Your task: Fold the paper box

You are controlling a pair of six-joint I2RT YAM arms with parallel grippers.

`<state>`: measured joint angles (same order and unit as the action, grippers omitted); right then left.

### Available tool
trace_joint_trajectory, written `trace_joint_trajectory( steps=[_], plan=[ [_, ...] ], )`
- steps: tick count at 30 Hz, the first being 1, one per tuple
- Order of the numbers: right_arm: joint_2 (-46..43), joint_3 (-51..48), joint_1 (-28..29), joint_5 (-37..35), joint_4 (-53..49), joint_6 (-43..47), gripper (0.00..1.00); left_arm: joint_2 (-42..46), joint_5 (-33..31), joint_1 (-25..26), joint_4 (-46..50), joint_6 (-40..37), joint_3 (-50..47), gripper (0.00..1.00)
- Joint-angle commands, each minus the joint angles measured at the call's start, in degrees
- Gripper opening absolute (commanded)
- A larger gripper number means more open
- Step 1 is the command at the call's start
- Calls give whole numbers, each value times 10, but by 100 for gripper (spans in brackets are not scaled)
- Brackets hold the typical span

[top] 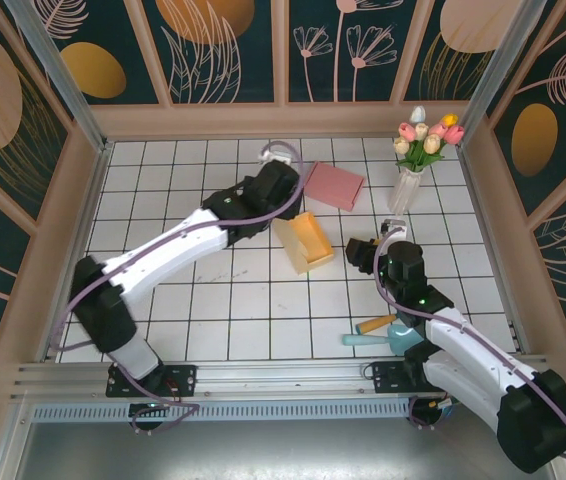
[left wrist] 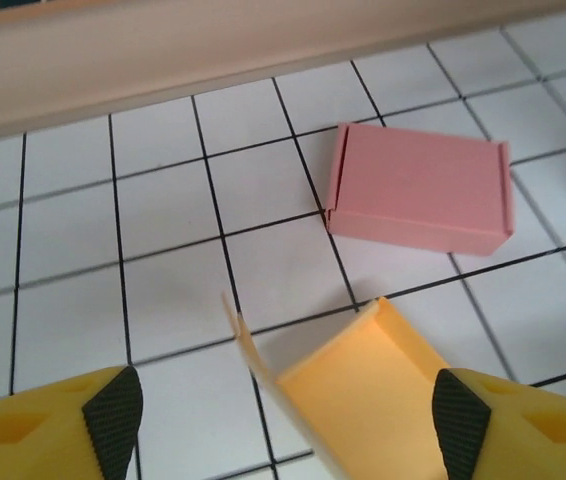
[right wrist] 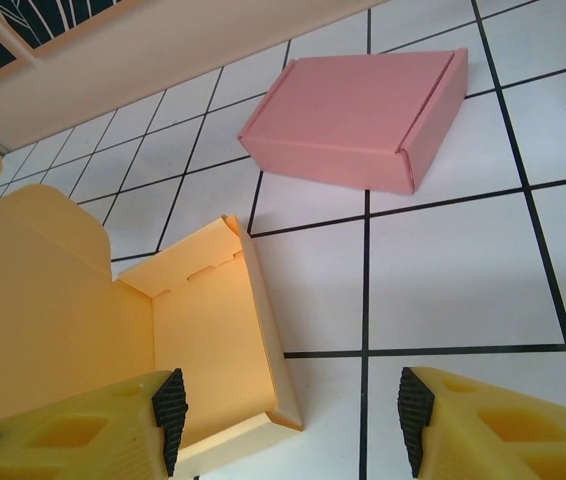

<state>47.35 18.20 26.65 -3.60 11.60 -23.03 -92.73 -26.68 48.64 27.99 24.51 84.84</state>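
The yellow paper box lies mid-table as an open tray with its side walls up and its lid flap standing at the left. In the left wrist view the yellow box sits below and between the fingertips, which stand wide apart and clear of it. My left gripper hovers open over the box's far end. My right gripper is open just right of the box, with both fingertips clear of the tray and nothing held.
A folded pink box lies just behind the yellow one. A glass vase of tulips stands at the back right. A teal and orange tool lies near the right arm's base. The wooden back wall is close.
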Motion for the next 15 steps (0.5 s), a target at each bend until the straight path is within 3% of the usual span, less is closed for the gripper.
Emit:
trace_joint_trajectory(
  steps=[1,6,9,11,15],
  plan=[
    [0,0,-5,-12,3,6,61,35,59,0,-51,117,-56,83],
    [1,3,-5,-21,-6,15,61,41,152,0,-97,165,-108,82],
    [0,1,-4,-27,-9,19,61,15,149,0,-80,166,-93,78],
    [0,3,-4,-29,-10,22,61,-7,138,0,-55,154,-74,72],
    [0,4,-4,-22,-11,23,62,-35,119,0,-8,129,-42,49]
  ],
)
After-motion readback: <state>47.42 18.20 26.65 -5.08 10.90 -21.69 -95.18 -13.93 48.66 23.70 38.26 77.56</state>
